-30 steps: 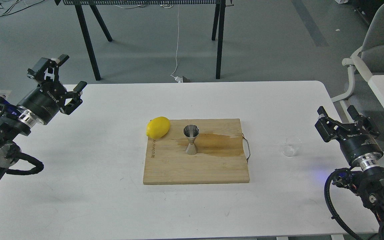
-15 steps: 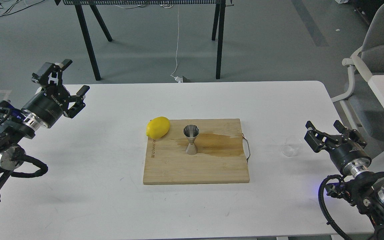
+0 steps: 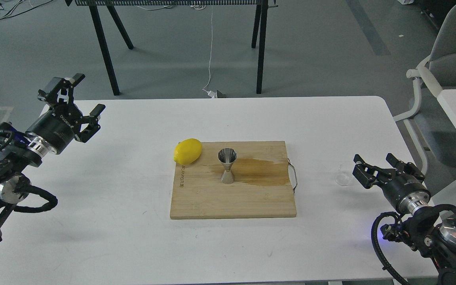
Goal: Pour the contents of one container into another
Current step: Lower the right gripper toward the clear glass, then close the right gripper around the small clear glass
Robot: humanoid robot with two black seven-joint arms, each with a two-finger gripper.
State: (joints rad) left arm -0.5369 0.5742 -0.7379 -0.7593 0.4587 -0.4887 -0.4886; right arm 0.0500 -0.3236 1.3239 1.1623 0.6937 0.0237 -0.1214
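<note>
At the far left, the left gripper (image 3: 78, 99) hangs over the left edge of the white table (image 3: 133, 245), its two fingers spread wide with nothing between them. White lettering runs along its black body (it looks like a maker's name, but at this angle it cannot be read with confidence). The arm behind it is cut off by the left edge of the view.

Further right, a yellow lemon (image 3: 187, 151) lies at the far-left corner of a wooden cutting board (image 3: 212, 202), partly on the wood and partly overhanging the table. Dark printing runs along the board's left edge, turned sideways and too small to make out. The steel jigger (image 3: 227, 166) stands upright on the board, a little left of the middle and just right of the lemon, its open upper cone facing up. A darker wet-looking stain (image 3: 261, 171) spreads across the wood from the jigger's foot toward the right edge, where a thin wire handle (image 3: 293, 178) sticks out.

Right of the board, well apart from it, the glass cup (image 3: 342, 177) sits on the table; it is so clear that only its rim and base show. The right gripper (image 3: 373, 163) is just beside it, fingers parted and empty, the nearer finger partly overlapping the cup's right side. Whether it touches the glass cannot be told. Its arm runs off the lower right corner.
</note>
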